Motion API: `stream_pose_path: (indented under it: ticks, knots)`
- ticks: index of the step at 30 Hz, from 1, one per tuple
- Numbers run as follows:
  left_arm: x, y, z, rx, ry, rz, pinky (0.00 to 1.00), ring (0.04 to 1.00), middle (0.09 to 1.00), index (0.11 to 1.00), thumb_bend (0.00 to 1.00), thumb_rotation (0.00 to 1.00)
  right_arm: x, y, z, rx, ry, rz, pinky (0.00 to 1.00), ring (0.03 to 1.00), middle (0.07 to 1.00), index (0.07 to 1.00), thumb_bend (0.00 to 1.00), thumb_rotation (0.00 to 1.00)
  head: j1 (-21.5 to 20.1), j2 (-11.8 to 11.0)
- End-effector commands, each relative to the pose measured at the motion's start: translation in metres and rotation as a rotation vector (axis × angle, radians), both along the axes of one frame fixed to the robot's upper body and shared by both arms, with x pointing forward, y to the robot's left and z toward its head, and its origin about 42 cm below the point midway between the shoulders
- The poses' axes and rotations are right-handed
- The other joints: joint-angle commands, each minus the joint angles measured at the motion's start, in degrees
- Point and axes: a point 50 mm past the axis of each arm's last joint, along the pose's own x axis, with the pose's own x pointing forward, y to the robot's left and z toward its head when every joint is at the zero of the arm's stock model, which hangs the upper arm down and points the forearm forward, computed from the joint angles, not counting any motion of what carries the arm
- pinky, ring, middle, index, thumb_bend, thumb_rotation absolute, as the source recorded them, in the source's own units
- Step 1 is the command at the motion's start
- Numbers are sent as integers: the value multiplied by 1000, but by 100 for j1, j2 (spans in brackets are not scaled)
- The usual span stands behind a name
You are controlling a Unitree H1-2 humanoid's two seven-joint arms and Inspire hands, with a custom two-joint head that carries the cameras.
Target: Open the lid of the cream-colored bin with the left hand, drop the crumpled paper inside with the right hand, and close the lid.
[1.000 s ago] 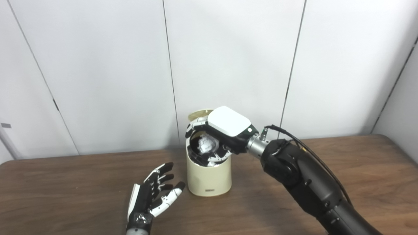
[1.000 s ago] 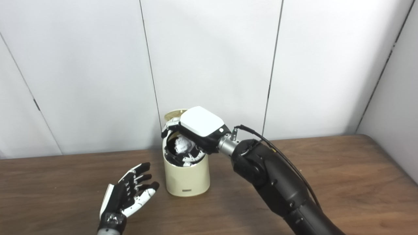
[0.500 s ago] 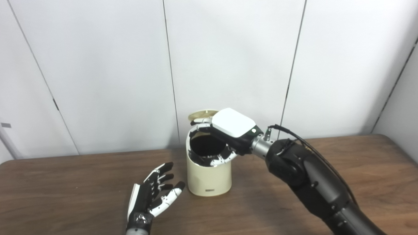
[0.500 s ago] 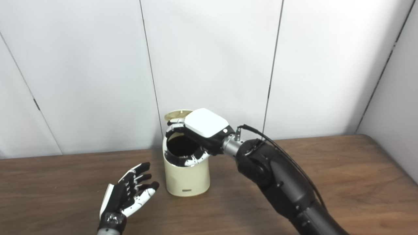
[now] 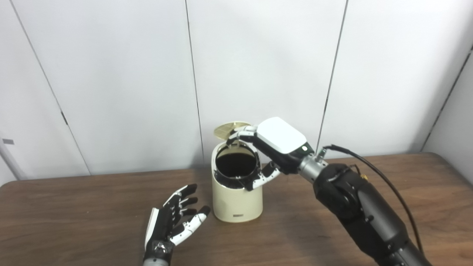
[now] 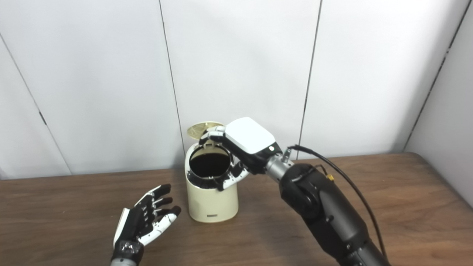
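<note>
Round cream bin [image 5: 236, 201], disc lid [image 5: 231, 129] up, dark glossy hollow

The right hand [image 5: 275, 147] has a glossy white back plate with a small green light, black palm, and white-and-black segmented fingers [image 5: 242, 131]. A silver wrist collar joins a dark grey arm carrying a black cable. The left hand [image 5: 172, 221] matches: black-tipped fingers, white side plate.
</note>
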Motion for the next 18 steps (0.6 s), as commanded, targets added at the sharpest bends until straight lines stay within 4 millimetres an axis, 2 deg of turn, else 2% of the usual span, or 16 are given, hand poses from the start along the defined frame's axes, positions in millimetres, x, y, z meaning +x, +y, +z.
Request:
stream_pose_path:
  ticks: [1, 7, 8, 10, 14, 17, 18]
  knots:
    - [7, -4, 18, 0, -81, -6, 685, 785, 852, 844, 657, 292, -2, -1, 26, 87, -133, 29, 511, 656, 732, 671, 755, 135, -5, 4]
    - [7, -4, 18, -3, -83, -11, 692, 788, 852, 848, 649, 292, -7, -21, 19, 186, -200, 38, 444, 550, 599, 607, 714, 69, -5, 4]
    - [7, -3, 18, -7, -82, -12, 693, 788, 852, 848, 648, 291, -7, -26, 17, 208, -197, 40, 427, 534, 583, 551, 616, 102, -6, 21]
    - [7, -3, 18, -11, -82, -13, 706, 793, 853, 848, 654, 291, -9, -34, 13, 242, -189, 37, 385, 497, 556, 504, 533, 132, -7, 27]
    - [7, -2, 18, -14, -83, -12, 698, 788, 851, 845, 664, 295, -14, -50, 2, 309, -180, 37, 371, 465, 540, 493, 510, 143, -20, 42]
    - [7, -1, 18, -8, -85, -14, 698, 786, 851, 847, 659, 293, -20, -66, -10, 406, -152, 18, 398, 457, 540, 494, 510, 145, -23, 45]
    - [7, 0, 18, -6, -85, -14, 698, 784, 851, 846, 659, 291, -21, -69, -14, 450, -139, 17, 400, 458, 506, 505, 517, 77, -19, 44]
